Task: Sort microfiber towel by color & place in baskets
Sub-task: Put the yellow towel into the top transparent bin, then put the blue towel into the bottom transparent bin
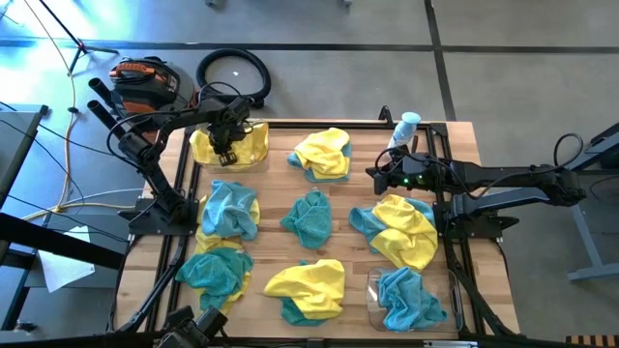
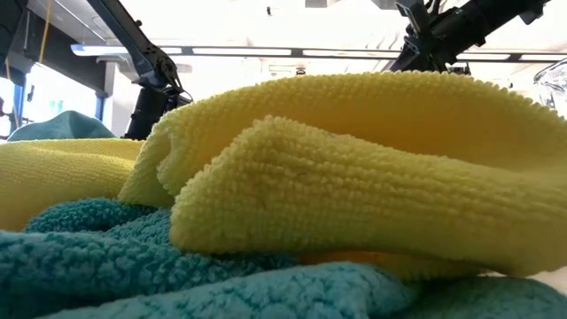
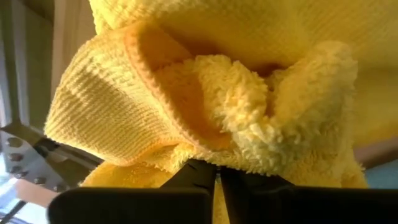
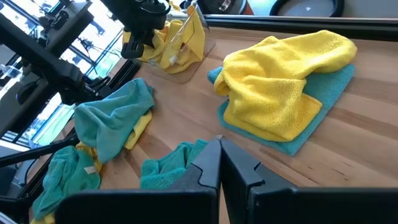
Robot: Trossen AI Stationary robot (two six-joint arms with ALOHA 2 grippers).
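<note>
A white-and-blue spray bottle (image 1: 404,130) stands at the far right corner of the wooden table (image 1: 355,208). Beyond the far edge, on the grey floor, a coiled black hose (image 1: 233,73) lies beside an orange-and-black machine (image 1: 145,83) (perhaps a vacuum)

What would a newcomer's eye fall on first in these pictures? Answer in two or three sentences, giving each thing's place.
First, the bright yellow and teal microfiber towels scattered in heaps all over the wooden table. Next, the left gripper at the far-left corner, its fingers shut on a yellow towel over the basket of yellow towels. The right gripper hangs above the table's right side, and the near-right basket holds teal cloth.
</note>
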